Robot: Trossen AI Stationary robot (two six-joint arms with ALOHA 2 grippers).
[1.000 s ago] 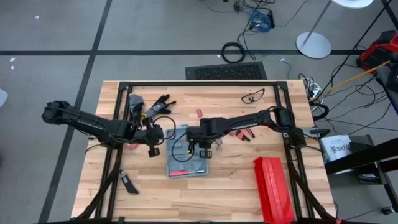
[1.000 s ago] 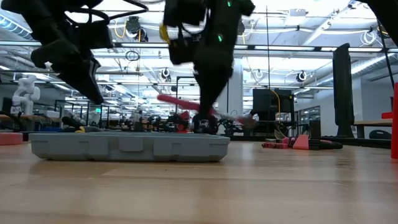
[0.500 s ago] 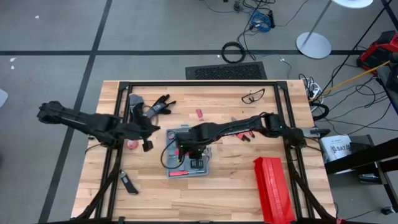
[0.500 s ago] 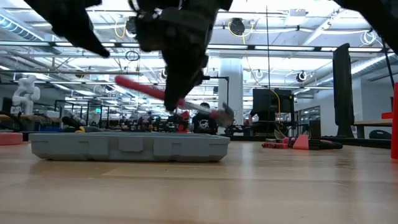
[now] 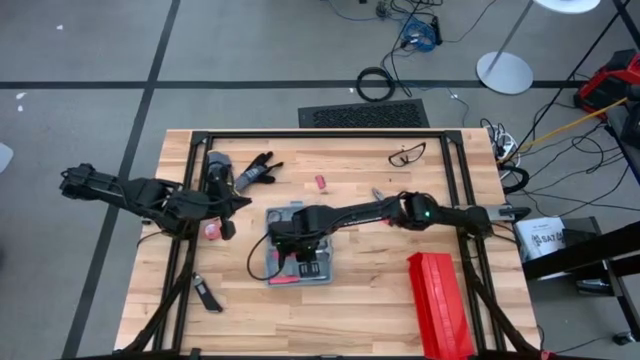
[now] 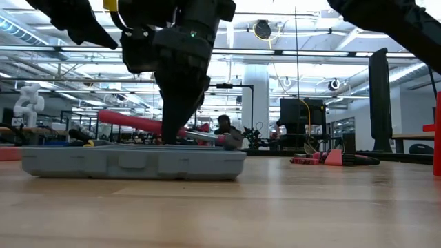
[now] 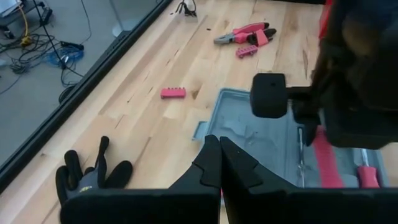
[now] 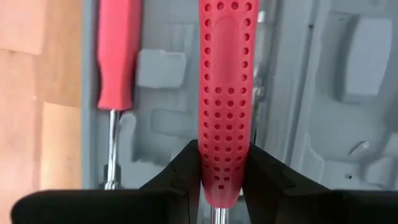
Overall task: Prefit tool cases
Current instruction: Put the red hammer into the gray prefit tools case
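The right arm stretches from the right side of the table across to the middle, low over the tool case (image 5: 298,256). The right gripper (image 8: 225,177) points down into the case. Its two dark fingers (image 8: 180,174) are closed on the red handle of a hammer (image 8: 225,93), squeezing it from both sides. The handle has many small round holes in it. In the low view the hammer (image 6: 162,127) lies nearly flat just above the case, with its metal head sticking out to one side.

The left arm is bent near the left edge of the table, up off the wood. The left gripper (image 7: 220,165) is closed tight, its fingers pressed together, and it holds nothing.

The tool case sits open and flat on the table, about in the middle, a bit toward the front edge. It is blue-grey with rounded corners, and inside are grey shaped slots. A red-handled screwdriver (image 8: 116,74) lies in one slot beside the hammer.

A black glove (image 7: 93,176) lies near the back left corner. A long red box (image 5: 438,300) sits near the front right corner. Red pliers (image 7: 242,33) lie farther back on the table.
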